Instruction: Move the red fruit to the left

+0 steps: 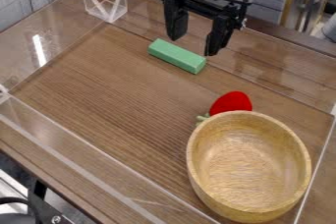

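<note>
Gripper [195, 33] hangs released, jaws spread wide, just above the green block [178, 56]. Strawberry [233, 102] sits well apart on the table [105, 100], touching the bowl's [250, 164] far rim.

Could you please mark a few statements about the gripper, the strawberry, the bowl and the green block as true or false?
1. The gripper is closed around the toy strawberry. False: its jaws stand open and empty, near the back of the table.
2. The strawberry lies just behind the wooden bowl, close to its rim. True.
3. The green block sits inside the bowl. False: it lies flat on the wooden table, below the gripper.
4. The bowl is empty. True.
5. The strawberry is left of the green block. False: it is to the block's right in the picture.
</note>
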Robot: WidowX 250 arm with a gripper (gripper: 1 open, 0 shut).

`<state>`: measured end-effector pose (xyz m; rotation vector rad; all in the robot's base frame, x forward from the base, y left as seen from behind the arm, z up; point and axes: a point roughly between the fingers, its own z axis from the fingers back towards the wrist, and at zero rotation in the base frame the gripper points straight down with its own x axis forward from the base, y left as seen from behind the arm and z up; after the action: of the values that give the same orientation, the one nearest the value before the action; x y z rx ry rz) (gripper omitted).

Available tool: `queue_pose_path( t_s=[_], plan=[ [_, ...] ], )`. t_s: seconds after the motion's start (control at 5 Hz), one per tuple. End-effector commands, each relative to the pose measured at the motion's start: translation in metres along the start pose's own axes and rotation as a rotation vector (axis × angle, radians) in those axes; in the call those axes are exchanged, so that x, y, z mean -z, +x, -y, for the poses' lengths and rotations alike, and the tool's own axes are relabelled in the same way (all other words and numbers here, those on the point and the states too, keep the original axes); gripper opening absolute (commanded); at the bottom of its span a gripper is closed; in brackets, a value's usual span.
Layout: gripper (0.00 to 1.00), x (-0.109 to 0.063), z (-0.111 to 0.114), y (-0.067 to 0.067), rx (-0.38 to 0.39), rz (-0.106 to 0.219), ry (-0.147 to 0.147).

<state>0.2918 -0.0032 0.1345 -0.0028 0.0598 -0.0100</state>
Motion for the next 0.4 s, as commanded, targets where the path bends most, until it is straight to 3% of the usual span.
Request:
queue_pose_path(
  t_s=[0.0, 0.2],
  plan=[
    [1.0, -0.001, 0.005, 0.002, 0.048, -0.007, -0.01],
    [1.0, 0.014, 0.022, 0.003, 0.09, -0.004, -0.023]
  ],
)
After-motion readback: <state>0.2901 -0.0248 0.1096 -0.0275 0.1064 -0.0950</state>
